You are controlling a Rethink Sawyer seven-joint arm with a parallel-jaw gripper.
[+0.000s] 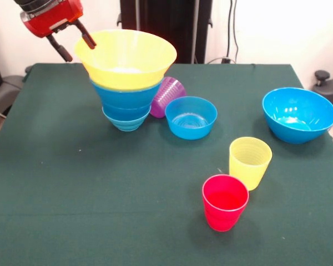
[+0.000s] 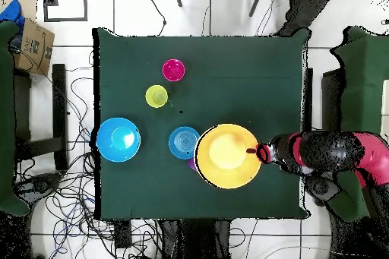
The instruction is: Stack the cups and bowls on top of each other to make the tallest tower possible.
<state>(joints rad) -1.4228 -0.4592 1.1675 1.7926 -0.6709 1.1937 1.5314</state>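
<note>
front view: my tool (image 1: 75, 43) is up at the top left, fingers spread apart, the yellow bowl's left rim between them, not gripped. one finger (image 1: 86, 36) sits at the left rim of the big yellow bowl (image 1: 127, 55), other finger just outside it; can't tell if there's contact. the tower (image 1: 129, 83) stands left of centre on the far half of the green surface (image 1: 72, 188): small blue bowl lowest, larger blue above it, yellow on top, widening upward. purple cup (image 1: 167, 96) lies on its side, tucked against the tower's right flank. small blue bowl (image 1: 191, 117) upright just right of the purple cup. large blue bowl (image 1: 298, 114) upright far right, well apart from the rest. yellow cup (image 1: 250, 162) and red cup (image 1: 225, 201) upright near side, right of centre, red one nearest and just beside the yellow.

overhead view: tool (image 2: 257, 152) at the right rim of the yellow bowl (image 2: 226, 156), arm coming in from the right. small blue bowl (image 2: 183, 142) touching the yellow rim on its left. large blue bowl (image 2: 118, 139) further left near the surface (image 2: 251, 74) edge. yellow cup (image 2: 156, 96) and red cup (image 2: 173, 69) above those. purple cup mostly hidden under the yellow rim.
</note>
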